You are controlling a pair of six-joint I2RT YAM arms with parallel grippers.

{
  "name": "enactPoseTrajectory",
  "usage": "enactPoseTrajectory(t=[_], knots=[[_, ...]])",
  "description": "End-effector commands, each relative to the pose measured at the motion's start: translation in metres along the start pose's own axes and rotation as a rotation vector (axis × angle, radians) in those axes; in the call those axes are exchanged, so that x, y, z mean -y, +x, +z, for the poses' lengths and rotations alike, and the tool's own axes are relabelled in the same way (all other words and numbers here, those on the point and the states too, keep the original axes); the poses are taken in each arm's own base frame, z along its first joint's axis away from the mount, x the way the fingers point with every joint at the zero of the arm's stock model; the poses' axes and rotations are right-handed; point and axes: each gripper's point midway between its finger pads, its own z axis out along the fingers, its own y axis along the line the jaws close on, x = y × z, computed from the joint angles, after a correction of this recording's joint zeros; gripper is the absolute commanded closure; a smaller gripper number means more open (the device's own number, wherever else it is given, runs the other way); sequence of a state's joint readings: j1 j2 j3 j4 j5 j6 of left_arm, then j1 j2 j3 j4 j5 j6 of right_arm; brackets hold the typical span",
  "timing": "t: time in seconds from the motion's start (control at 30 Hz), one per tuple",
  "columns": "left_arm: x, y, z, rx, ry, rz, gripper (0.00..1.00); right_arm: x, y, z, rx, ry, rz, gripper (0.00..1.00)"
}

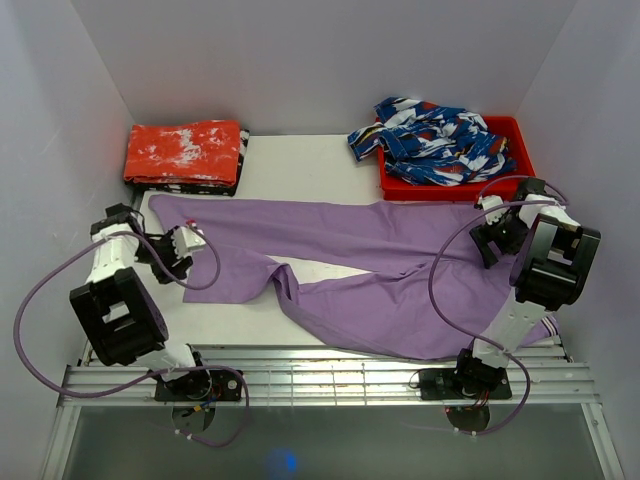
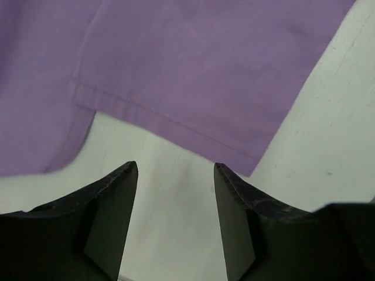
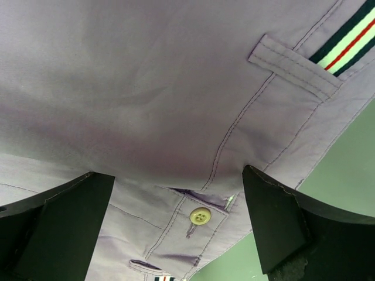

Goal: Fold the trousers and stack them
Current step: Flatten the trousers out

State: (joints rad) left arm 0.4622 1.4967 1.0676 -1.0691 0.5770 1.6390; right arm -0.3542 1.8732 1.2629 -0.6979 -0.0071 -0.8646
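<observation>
The lilac trousers (image 1: 380, 235) lie spread across the white table, legs pointing left and waist at the right. My left gripper (image 1: 190, 243) hovers by the leg ends. In its wrist view the left gripper (image 2: 176, 167) is open over bare table, with the hemmed edge of the trousers (image 2: 193, 64) just ahead and nothing between the fingers. My right gripper (image 1: 490, 232) hangs over the waist. Seen from that wrist, the right gripper (image 3: 176, 174) is wide open above the trousers (image 3: 146, 88), over a pale button (image 3: 200, 216) and near the striped waistband trim (image 3: 345, 44).
A folded red-orange cloth with white blotches (image 1: 185, 152) sits at the back left. A red bin (image 1: 440, 190) at the back right holds a blue-white-red patterned garment (image 1: 435, 140). White walls close in three sides. A metal rail (image 1: 320, 375) runs along the near edge.
</observation>
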Motion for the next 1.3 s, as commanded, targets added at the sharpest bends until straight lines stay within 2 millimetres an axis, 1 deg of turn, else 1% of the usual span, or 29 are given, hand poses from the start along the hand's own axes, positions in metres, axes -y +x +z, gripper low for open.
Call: enactPoseTrajectory(t=[0.0, 0.03, 0.13, 0.17, 0.23, 0.3, 0.33, 0.37, 0.4, 0.47, 0.57, 0.6, 0.63, 0.7, 0.73, 0.77, 0.8, 0.87, 0.9, 0.93, 1.0, 1.03, 1.07, 1.1, 1.13, 1.17, 1.2, 1.23, 1.27], knots=[[0.005, -0.018, 0.026, 0.05, 0.033, 0.279, 0.34, 0.027, -0.007, 0.002, 0.015, 0.08, -0.001, 0.05], [0.009, -0.026, 0.035, 0.058, 0.048, 0.322, 0.34, 0.028, -0.008, 0.0, 0.015, 0.08, -0.001, 0.05], [0.022, -0.035, 0.06, 0.066, 0.067, 0.464, 0.32, 0.028, -0.009, -0.003, 0.016, 0.084, 0.001, 0.05], [0.033, -0.033, 0.068, 0.051, 0.103, 0.501, 0.32, 0.028, -0.009, -0.003, 0.015, 0.08, 0.002, 0.05], [0.05, -0.016, 0.083, 0.0, 0.179, 0.51, 0.32, 0.03, -0.012, -0.006, 0.015, 0.076, 0.009, 0.05], [0.061, 0.0, 0.088, -0.054, 0.228, 0.485, 0.32, 0.032, -0.014, -0.007, 0.019, 0.081, 0.011, 0.05], [0.068, 0.011, 0.089, -0.097, 0.258, 0.457, 0.41, 0.033, -0.013, -0.007, 0.017, 0.083, 0.008, 0.05], [0.075, 0.033, 0.087, -0.197, 0.289, 0.393, 0.67, 0.035, -0.013, -0.005, 0.015, 0.092, -0.005, 0.05], [0.082, 0.045, 0.082, -0.237, 0.298, 0.31, 0.84, 0.036, -0.012, -0.003, 0.01, 0.096, -0.009, 0.05], [0.083, 0.072, 0.062, -0.277, 0.27, 0.205, 1.0, 0.038, -0.009, 0.002, 0.008, 0.096, -0.005, 0.04], [0.057, 0.092, 0.028, -0.299, 0.163, 0.141, 1.0, 0.043, -0.006, 0.001, 0.019, 0.102, 0.004, 0.04], [0.035, 0.093, 0.005, -0.287, 0.102, 0.121, 1.0, 0.046, -0.004, 0.001, 0.023, 0.105, 0.01, 0.04], [0.036, 0.093, 0.005, -0.285, 0.109, 0.125, 1.0, 0.046, -0.004, 0.001, 0.025, 0.104, 0.01, 0.04], [0.023, 0.094, -0.006, -0.296, 0.072, 0.121, 1.0, 0.048, -0.002, 0.0, 0.026, 0.107, 0.015, 0.04], [0.023, 0.093, -0.008, -0.292, 0.083, 0.107, 1.0, 0.049, -0.002, 0.0, 0.031, 0.109, 0.016, 0.04], [0.013, 0.091, -0.018, -0.296, 0.062, 0.101, 1.0, 0.051, 0.0, 0.0, 0.032, 0.111, 0.019, 0.04], [0.009, 0.089, -0.022, -0.288, 0.063, 0.09, 1.0, 0.052, 0.0, -0.001, 0.035, 0.113, 0.02, 0.04], [0.011, 0.077, -0.028, -0.231, 0.087, 0.03, 1.0, 0.054, 0.003, -0.002, 0.037, 0.114, 0.027, 0.04], [-0.004, 0.07, -0.041, -0.225, 0.055, 0.025, 1.0, 0.055, 0.003, -0.002, 0.039, 0.114, 0.027, 0.04], [0.002, 0.064, -0.045, -0.206, 0.085, -0.01, 1.0, 0.055, 0.003, -0.003, 0.042, 0.114, 0.027, 0.04], [-0.001, 0.051, -0.056, -0.164, 0.084, -0.052, 1.0, 0.057, 0.003, -0.005, 0.044, 0.119, 0.029, 0.04], [0.0, 0.049, -0.058, -0.149, 0.079, -0.047, 0.97, 0.057, 0.003, -0.005, 0.045, 0.12, 0.029, 0.04], [0.001, 0.047, -0.066, -0.143, 0.046, -0.027, 0.85, 0.058, 0.002, -0.007, 0.047, 0.122, 0.029, 0.04], [0.003, 0.045, -0.066, -0.133, 0.046, 0.067, 0.74, 0.058, 0.002, -0.009, 0.049, 0.125, 0.03, 0.04], [0.02, 0.048, -0.056, -0.126, 0.079, 0.098, 0.56, 0.055, -0.002, -0.008, 0.074, 0.108, 0.029, 0.04], [0.027, 0.048, -0.053, -0.126, 0.089, 0.151, 0.45, 0.055, -0.003, -0.009, 0.077, 0.109, 0.028, 0.04], [0.032, 0.045, -0.053, -0.13, 0.074, 0.212, 0.29, 0.055, -0.003, -0.008, 0.074, 0.105, 0.028, 0.05], [0.042, 0.046, -0.041, -0.112, 0.095, 0.299, 0.08, 0.055, -0.003, -0.009, 0.073, 0.104, 0.028, 0.05], [0.044, 0.045, -0.037, -0.104, 0.09, 0.339, 0.03, 0.055, -0.004, -0.01, 0.075, 0.103, 0.033, 0.05]])
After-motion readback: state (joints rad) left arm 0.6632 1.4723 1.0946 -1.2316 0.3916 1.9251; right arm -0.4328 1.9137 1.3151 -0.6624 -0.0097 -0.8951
